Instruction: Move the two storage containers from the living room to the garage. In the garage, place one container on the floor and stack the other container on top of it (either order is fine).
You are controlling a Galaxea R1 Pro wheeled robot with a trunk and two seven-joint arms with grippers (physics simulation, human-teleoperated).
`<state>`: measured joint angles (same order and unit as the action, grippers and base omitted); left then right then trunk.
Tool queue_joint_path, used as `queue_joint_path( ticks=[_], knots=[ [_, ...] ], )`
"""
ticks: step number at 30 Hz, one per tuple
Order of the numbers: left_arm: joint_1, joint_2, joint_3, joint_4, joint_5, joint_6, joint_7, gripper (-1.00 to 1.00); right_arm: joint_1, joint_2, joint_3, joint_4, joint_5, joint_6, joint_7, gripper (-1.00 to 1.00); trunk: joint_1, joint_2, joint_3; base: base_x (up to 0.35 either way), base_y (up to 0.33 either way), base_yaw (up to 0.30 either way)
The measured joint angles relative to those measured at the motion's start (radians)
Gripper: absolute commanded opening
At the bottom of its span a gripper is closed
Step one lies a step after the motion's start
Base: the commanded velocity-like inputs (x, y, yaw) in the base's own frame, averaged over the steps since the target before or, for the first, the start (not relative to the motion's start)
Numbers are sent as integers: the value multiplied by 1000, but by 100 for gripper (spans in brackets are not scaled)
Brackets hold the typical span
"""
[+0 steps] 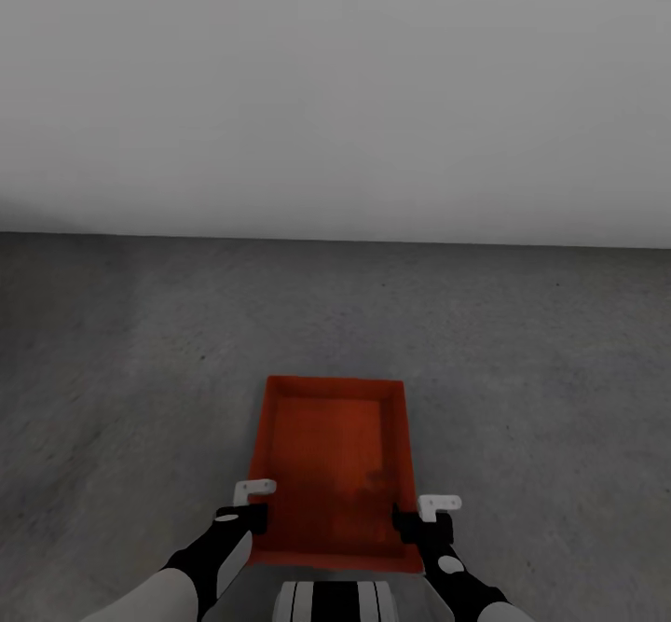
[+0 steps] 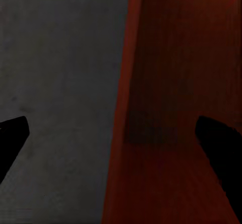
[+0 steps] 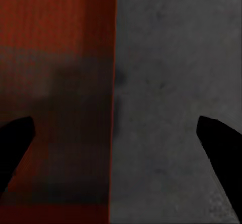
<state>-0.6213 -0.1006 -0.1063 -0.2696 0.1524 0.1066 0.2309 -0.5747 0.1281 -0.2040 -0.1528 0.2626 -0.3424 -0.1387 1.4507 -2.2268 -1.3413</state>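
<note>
We see one red-orange storage container (image 1: 334, 459) on the dark grey concrete floor (image 1: 121, 370), below a plain white wall (image 1: 335, 90). Our left gripper (image 1: 248, 508) sits at its left wall and our right gripper (image 1: 421, 518) at its right wall. In each wrist view the fingers stand wide apart, one over the container's inside, one over the floor, straddling the wall.

A red-orange storage container (image 1: 331, 459), open-topped with low walls and nothing inside, sits level over the dark grey concrete floor (image 1: 121, 370), near the white garage wall (image 1: 335, 90).
</note>
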Motion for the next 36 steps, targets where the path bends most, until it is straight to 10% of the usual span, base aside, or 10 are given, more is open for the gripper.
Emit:
queue_joint_path(
  ticks=[36],
  knots=[
    [0, 0, 0, -1, 17, 0, -3, 100, 0, 0, 1, 0, 1, 0, 0, 100, -31, 56, 25, 0, 0, 0]
  ],
)
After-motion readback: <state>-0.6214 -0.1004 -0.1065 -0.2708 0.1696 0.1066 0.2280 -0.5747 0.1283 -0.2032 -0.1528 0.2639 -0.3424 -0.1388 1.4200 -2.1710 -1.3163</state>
